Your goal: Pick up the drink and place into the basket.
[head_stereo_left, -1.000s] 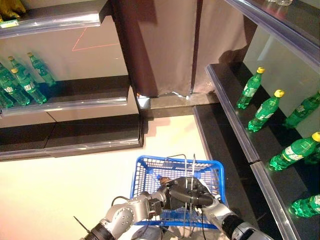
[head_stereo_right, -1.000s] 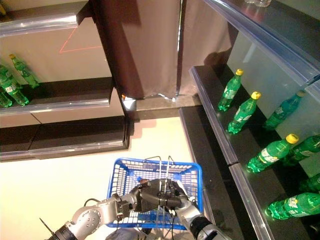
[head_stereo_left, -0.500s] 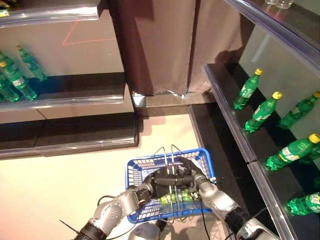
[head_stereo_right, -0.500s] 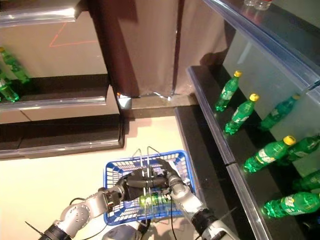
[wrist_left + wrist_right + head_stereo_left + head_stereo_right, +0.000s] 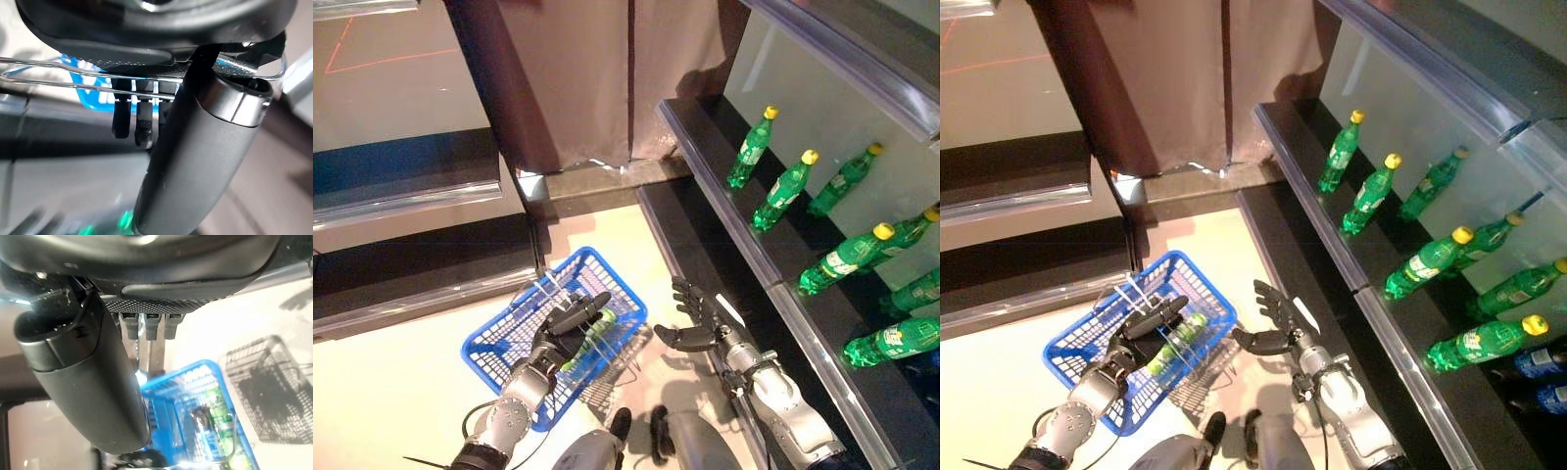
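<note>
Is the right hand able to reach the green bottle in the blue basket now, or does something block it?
Probably yes. The right hand hangs open beside the blue basket, apart from it. The green bottle lies inside, but the left hand on the wire handles sits partly over it.

1. The basket [image 5: 499, 338] is bright blue mesh with thin silver wire handles [image 5: 570, 311].
2. The drink [image 5: 590, 338] inside it is green, its label seemingly lighter.
3. The shelf bottles [image 5: 783, 191] are green with yellow caps.
4. The floor [image 5: 401, 392] is pale cream.
5. Both hands are dark: left hand [image 5: 566, 328], right hand [image 5: 697, 323].
</note>
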`<state>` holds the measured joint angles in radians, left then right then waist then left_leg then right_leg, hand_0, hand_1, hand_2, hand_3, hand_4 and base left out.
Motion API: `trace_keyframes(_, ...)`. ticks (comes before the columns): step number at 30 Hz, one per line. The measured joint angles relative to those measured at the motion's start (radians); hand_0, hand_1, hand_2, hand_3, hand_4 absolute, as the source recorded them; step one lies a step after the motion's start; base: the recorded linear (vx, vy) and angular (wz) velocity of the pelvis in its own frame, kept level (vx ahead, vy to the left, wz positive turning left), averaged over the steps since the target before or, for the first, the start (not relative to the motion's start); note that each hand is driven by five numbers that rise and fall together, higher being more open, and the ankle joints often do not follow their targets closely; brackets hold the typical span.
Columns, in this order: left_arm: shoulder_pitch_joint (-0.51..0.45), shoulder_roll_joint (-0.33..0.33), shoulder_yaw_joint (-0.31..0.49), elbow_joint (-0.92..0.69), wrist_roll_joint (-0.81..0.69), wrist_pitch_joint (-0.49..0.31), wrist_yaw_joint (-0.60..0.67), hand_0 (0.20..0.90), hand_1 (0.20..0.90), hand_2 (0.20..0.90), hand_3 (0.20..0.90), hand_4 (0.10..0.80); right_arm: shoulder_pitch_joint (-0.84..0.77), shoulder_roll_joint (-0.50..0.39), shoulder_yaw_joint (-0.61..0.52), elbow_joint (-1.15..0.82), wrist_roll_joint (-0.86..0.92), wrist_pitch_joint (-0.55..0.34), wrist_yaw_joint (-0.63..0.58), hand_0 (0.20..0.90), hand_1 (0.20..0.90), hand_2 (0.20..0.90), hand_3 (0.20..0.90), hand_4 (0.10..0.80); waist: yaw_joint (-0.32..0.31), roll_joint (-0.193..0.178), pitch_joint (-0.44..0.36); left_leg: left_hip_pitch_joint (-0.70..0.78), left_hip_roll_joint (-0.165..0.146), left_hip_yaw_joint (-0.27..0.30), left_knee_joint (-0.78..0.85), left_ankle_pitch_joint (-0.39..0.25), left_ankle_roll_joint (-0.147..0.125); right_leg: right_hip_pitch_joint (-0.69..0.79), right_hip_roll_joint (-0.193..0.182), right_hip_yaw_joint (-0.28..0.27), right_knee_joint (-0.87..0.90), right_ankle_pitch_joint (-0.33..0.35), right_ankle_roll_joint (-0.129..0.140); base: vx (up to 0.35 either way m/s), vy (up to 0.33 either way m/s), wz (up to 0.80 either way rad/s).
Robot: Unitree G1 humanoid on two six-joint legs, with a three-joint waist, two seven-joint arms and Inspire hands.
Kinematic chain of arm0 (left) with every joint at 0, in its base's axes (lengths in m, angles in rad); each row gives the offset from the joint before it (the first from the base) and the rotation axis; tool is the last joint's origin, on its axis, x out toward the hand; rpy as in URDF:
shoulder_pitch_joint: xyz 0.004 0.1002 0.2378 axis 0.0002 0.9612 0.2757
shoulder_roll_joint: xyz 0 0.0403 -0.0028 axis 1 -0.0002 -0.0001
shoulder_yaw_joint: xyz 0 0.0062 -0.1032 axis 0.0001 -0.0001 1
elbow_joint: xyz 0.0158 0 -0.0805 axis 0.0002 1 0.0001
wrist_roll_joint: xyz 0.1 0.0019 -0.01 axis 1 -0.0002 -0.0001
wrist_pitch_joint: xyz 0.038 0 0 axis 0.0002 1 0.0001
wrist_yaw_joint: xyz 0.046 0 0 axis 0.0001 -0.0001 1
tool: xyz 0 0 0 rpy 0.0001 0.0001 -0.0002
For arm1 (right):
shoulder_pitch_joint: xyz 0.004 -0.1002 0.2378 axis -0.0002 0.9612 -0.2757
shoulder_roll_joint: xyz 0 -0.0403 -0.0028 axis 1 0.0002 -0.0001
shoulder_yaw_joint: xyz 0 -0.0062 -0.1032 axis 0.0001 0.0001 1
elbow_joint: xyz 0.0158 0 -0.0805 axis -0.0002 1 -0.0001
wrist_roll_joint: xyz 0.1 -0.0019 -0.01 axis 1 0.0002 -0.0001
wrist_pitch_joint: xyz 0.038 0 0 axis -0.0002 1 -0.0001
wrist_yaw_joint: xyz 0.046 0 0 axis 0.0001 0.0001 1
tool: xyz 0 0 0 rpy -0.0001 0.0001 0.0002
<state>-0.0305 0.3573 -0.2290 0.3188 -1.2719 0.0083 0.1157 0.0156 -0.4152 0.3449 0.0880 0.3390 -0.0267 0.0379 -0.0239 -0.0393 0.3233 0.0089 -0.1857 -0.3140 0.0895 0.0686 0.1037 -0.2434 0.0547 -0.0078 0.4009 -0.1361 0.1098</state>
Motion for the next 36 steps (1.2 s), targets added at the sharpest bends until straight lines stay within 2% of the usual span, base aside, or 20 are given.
trace_keyframes(2,0.003,-0.004,0.026,0.030,-0.010,-0.013,0.019,0.300,0.300,0.300,0.200,0.100,0.008,0.002,-0.020,-0.001,0.016,0.000,0.001,0.900,0.900,0.900,0.900,0.800,-0.011,0.004,0.008,0.009,-0.022,-0.026,0.009,-0.018,0.010,-0.038,0.007,0.015,-0.019,0.049,0.003,0.389,-0.176,0.52)
trace_keyframes(4,0.036,-0.036,0.035,0.030,-0.010,-0.024,0.029,0.300,0.300,0.300,0.200,0.100,0.016,0.004,-0.033,0.000,0.018,-0.003,0.007,0.900,0.900,0.900,0.900,0.800,-0.009,0.000,0.006,0.030,-0.045,-0.042,0.012,-0.044,0.007,-0.009,-0.028,0.010,-0.072,0.061,-0.014,0.300,-0.163,0.35)
trace_keyframes(5,0.057,-0.056,0.036,0.031,-0.009,-0.025,0.031,0.300,0.300,0.300,0.200,0.100,0.018,0.004,-0.036,0.001,0.019,-0.004,0.008,0.900,0.900,0.900,0.900,0.800,-0.006,-0.002,0.006,0.049,-0.057,-0.051,0.013,-0.061,0.007,0.018,-0.051,-0.006,-0.096,0.091,-0.033,0.330,-0.183,0.30)
trace_keyframes(7,0.092,-0.081,0.052,0.031,-0.007,-0.025,0.054,0.300,0.300,0.300,0.200,0.100,0.018,0.012,-0.036,0.002,0.041,-0.004,0.015,0.900,0.900,0.900,0.900,0.800,-0.013,0.002,0.004,0.079,-0.040,-0.045,0.023,-0.108,-0.007,0.056,-0.061,-0.062,-0.105,0.111,-0.088,0.278,-0.163,0.35)
trace_keyframes(8,0.097,-0.082,0.054,0.032,-0.007,-0.025,0.060,0.300,0.300,0.300,0.200,0.100,0.019,0.012,-0.036,0.002,0.049,-0.004,0.017,0.900,0.900,0.900,0.900,0.800,-0.017,0.003,0.004,0.082,-0.032,-0.038,0.031,-0.119,-0.011,0.065,-0.059,-0.074,-0.113,0.105,-0.100,0.242,-0.161,0.65)
trace_keyframes(9,0.101,-0.086,0.054,0.040,-0.007,-0.025,0.066,0.300,0.300,0.300,0.200,0.100,0.020,0.011,-0.051,0.001,0.066,-0.005,0.025,0.900,0.900,0.900,0.900,0.800,-0.023,0.003,0.003,0.062,-0.014,0.020,0.166,-0.199,-0.051,0.101,-0.051,-0.106,-0.133,0.089,-0.170,0.168,-0.121,0.51)
trace_keyframes(11,0.107,-0.103,0.061,0.064,-0.007,-0.025,0.067,0.300,0.300,0.300,0.200,0.100,0.017,0.010,-0.066,0.000,0.078,-0.005,0.028,0.900,0.900,0.900,0.900,0.800,-0.019,0.002,0.003,0.041,-0.012,0.085,0.276,-0.225,-0.080,0.133,-0.046,-0.117,-0.147,0.084,-0.205,0.196,-0.151,0.27)
trace_keyframes(12,0.118,-0.134,0.084,0.087,-0.006,-0.025,0.068,0.300,0.300,0.300,0.200,0.100,0.010,0.012,-0.070,0.000,0.086,-0.009,0.030,0.900,0.900,0.900,0.900,0.800,-0.014,0.002,0.003,-0.008,-0.018,0.153,0.397,-0.210,-0.104,0.160,-0.047,-0.117,-0.159,0.080,-0.224,0.156,-0.127,0.00)
trace_keyframes(15,0.130,-0.166,0.130,0.114,-0.004,-0.040,0.068,0.300,0.300,0.300,0.200,0.100,0.007,0.017,-0.059,-0.003,0.087,-0.030,0.032,0.900,0.900,0.900,0.900,0.800,-0.010,0.002,0.003,-0.104,-0.019,0.205,0.593,-0.169,-0.165,0.196,-0.048,-0.111,-0.183,0.073,-0.237,0.153,-0.070,-0.06)
trace_keyframes(16,0.132,-0.166,0.168,0.114,0.001,-0.053,0.068,0.300,0.300,0.300,0.200,0.100,0.012,0.020,-0.050,-0.010,0.085,-0.033,0.032,0.900,0.900,0.900,0.900,0.800,-0.009,0.001,0.003,-0.132,0.016,0.251,0.634,-0.177,-0.158,0.207,-0.047,-0.110,-0.190,0.068,-0.244,0.167,0.018,-0.03)
trace_keyframes(17,0.134,-0.166,0.174,0.114,0.001,-0.054,0.068,0.300,0.300,0.300,0.200,0.100,0.014,0.020,-0.048,-0.010,0.084,-0.034,0.032,0.900,0.900,0.900,0.900,0.800,-0.007,0.001,0.003,-0.133,0.028,0.262,0.628,-0.178,-0.158,0.212,-0.047,-0.109,-0.195,0.068,-0.244,0.208,0.102,-0.06)
trace_keyframes(18,0.154,-0.166,0.176,0.116,0.001,-0.062,0.057,0.300,0.300,0.300,0.200,0.100,0.017,0.024,-0.045,-0.010,0.083,-0.038,0.028,0.900,0.900,0.900,0.900,0.800,-0.004,0.003,0.004,-0.119,0.071,0.285,0.521,-0.186,-0.145,0.234,-0.051,-0.100,-0.214,0.068,-0.243,0.150,0.086,-0.08)
trace_keyframes(21,0.163,-0.167,0.171,0.143,0.001,-0.063,0.035,0.300,0.300,0.300,0.200,0.100,0.015,0.027,-0.045,-0.010,0.082,-0.051,0.015,0.900,0.900,0.900,0.900,0.800,-0.002,0.008,0.005,-0.102,0.114,0.265,0.307,-0.183,-0.141,0.246,-0.054,-0.083,-0.218,0.064,-0.233,0.206,0.135,-0.18)
trace_keyframes(23,0.154,-0.174,0.184,0.184,0.010,-0.082,0.021,0.300,0.300,0.300,0.200,0.100,0.016,0.026,-0.051,-0.011,0.078,-0.055,-0.001,0.900,0.900,0.900,0.900,0.800,-0.001,0.013,0.005,-0.088,0.137,0.228,0.135,-0.168,-0.164,0.258,-0.052,-0.052,-0.228,0.051,-0.225,0.278,0.161,-0.33)
trace_keyframes(26,0.148,-0.192,0.210,0.218,0.010,-0.083,0.008,0.300,0.300,0.300,0.200,0.100,0.031,0.018,-0.062,-0.014,0.074,-0.063,-0.014,0.900,0.900,0.900,0.900,0.800,0.008,0.026,0.004,-0.100,0.153,0.212,0.057,-0.112,-0.186,0.274,-0.051,-0.011,-0.225,0.039,-0.205,0.309,0.192,-0.42)
trace_keyframes(28,0.147,-0.203,0.209,0.256,0.013,-0.083,0.002,0.300,0.300,0.300,0.200,0.100,0.058,0.016,-0.077,-0.021,0.073,-0.067,-0.019,0.900,0.900,0.900,0.900,0.800,0.013,0.053,0.000,-0.103,0.169,0.190,0.032,-0.072,-0.200,0.301,-0.054,0.031,-0.222,0.021,-0.176,0.311,0.241,-0.53)
trace_keyframes(31,0.136,-0.221,0.215,0.293,0.009,-0.099,-0.005,0.300,0.300,0.300,0.200,0.100,0.081,0.002,-0.083,-0.023,0.063,-0.069,-0.021,0.900,0.900,0.900,0.900,0.800,0.010,0.082,-0.013,-0.096,0.183,0.156,0.016,-0.068,-0.202,0.298,-0.061,0.085,-0.191,-0.014,-0.123,0.314,0.312,-0.52)
trace_keyframes(32,0.145,-0.246,0.227,0.301,0.008,-0.106,-0.009,0.300,0.300,0.300,0.200,0.100,0.097,-0.017,-0.091,-0.026,0.055,-0.070,-0.023,0.900,0.900,0.900,0.900,0.800,0.008,0.107,-0.024,-0.076,0.183,0.168,-0.001,0.003,-0.155,0.282,-0.060,0.126,-0.139,-0.058,-0.090,0.266,0.345,-0.78)
trace_keyframes(33,0.148,-0.253,0.250,0.317,0.006,-0.106,-0.012,0.300,0.300,0.300,0.200,0.100,0.100,-0.015,-0.089,-0.025,0.054,-0.066,-0.023,0.900,0.900,0.900,0.900,0.800,0.013,0.091,-0.026,-0.062,0.151,0.196,0.002,-0.001,-0.133,0.270,-0.078,0.168,-0.103,-0.088,-0.071,0.192,0.270,-0.68)
trace_keyframes(36,0.159,-0.252,0.300,0.334,-0.004,-0.114,-0.013,0.300,0.300,0.300,0.200,0.100,0.107,-0.011,-0.091,-0.048,0.054,-0.071,-0.022,0.900,0.900,0.900,0.900,0.800,0.013,0.062,-0.038,-0.034,0.105,0.224,-0.031,0.016,-0.095,0.256,-0.107,0.187,-0.090,-0.111,-0.069,0.174,0.272,-0.35)
